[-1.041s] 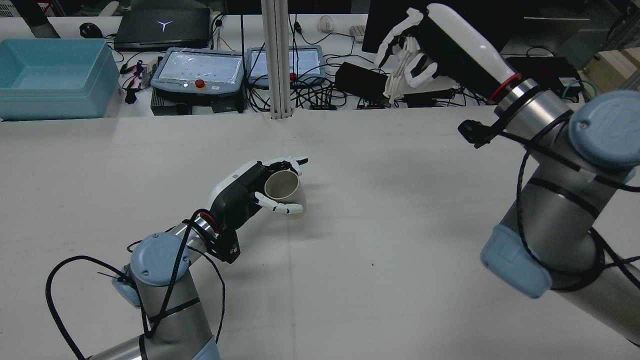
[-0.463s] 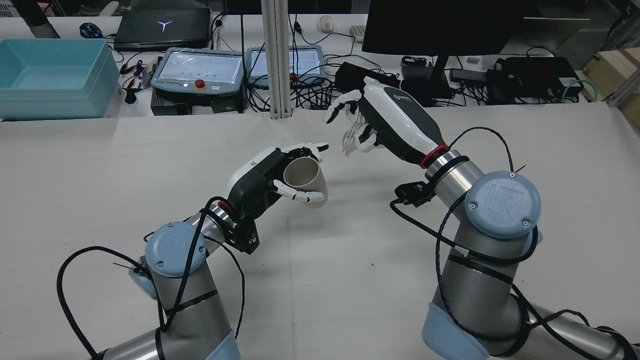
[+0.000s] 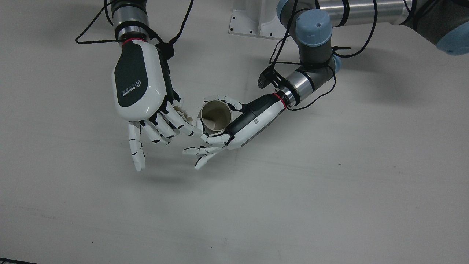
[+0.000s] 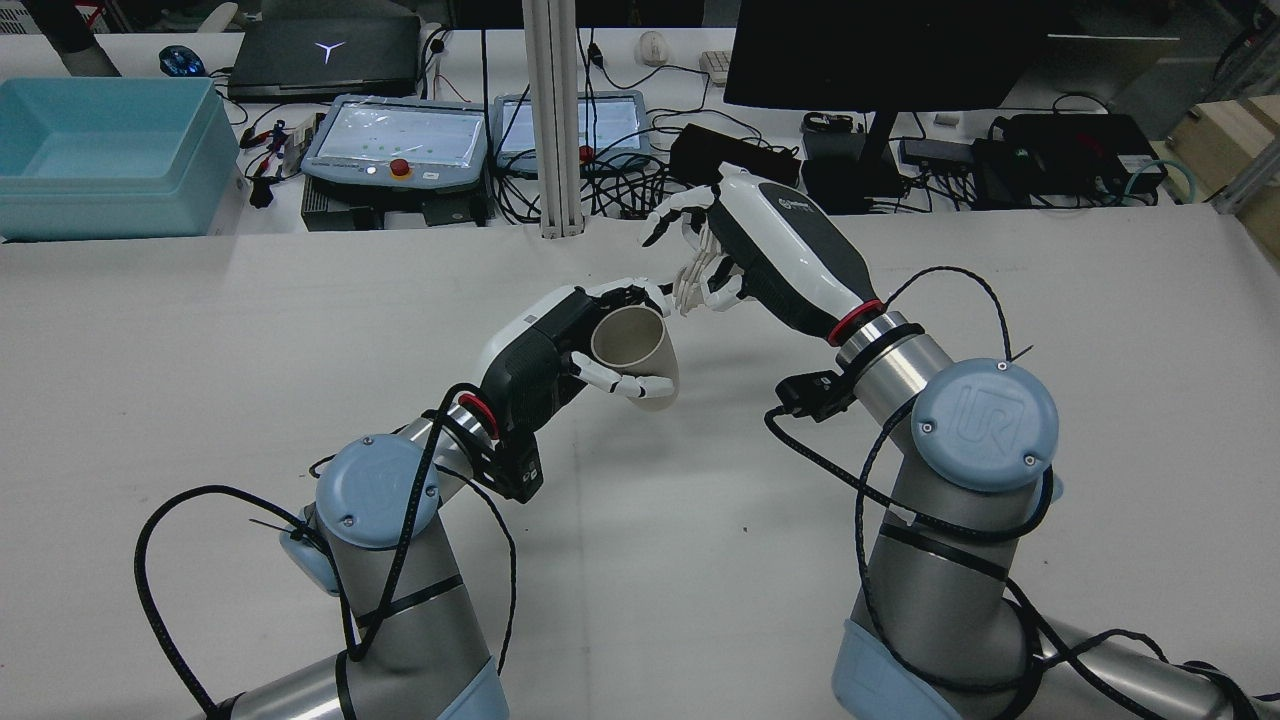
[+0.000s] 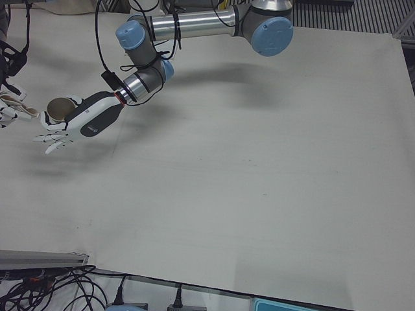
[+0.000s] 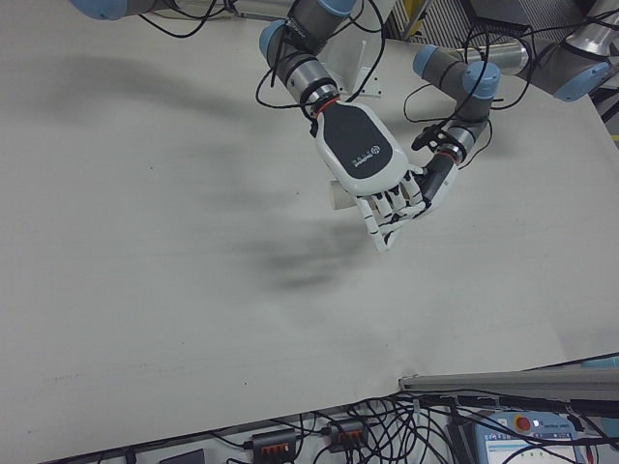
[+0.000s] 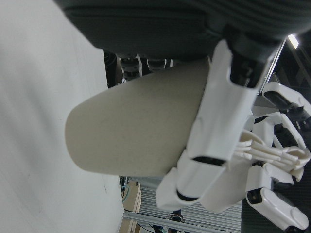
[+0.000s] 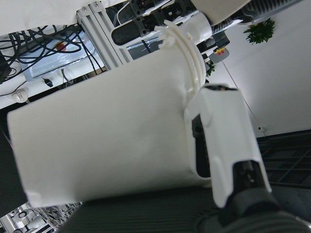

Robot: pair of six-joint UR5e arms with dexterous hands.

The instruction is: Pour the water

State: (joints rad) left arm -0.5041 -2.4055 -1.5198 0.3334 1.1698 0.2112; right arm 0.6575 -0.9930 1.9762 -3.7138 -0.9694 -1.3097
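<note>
My left hand (image 4: 545, 355) is shut on a beige paper cup (image 4: 632, 355), held slightly tilted near the table's middle. Its open mouth (image 3: 216, 116) shows in the front view and I see no water in it. My right hand (image 4: 770, 250) is shut on a stack of nested white cups, mostly hidden by its fingers, just beside and above the beige cup's rim. The right hand view fills with that white stack (image 8: 107, 141). The left hand view shows the beige cup (image 7: 136, 136) under a finger (image 7: 218, 126). The two hands nearly touch at the fingertips (image 3: 190, 130).
Beyond the table's far edge stand a blue bin (image 4: 100, 150), two teach pendants (image 4: 395, 140), a white post (image 4: 553, 120), a dark monitor (image 4: 880, 50) and tangled cables (image 4: 620, 180). A pedestal plate (image 3: 253, 22) lies between the arms.
My right arm has swung in from high at the far right to right beside the left hand. The left hand has carried the beige cup up and to the right.
</note>
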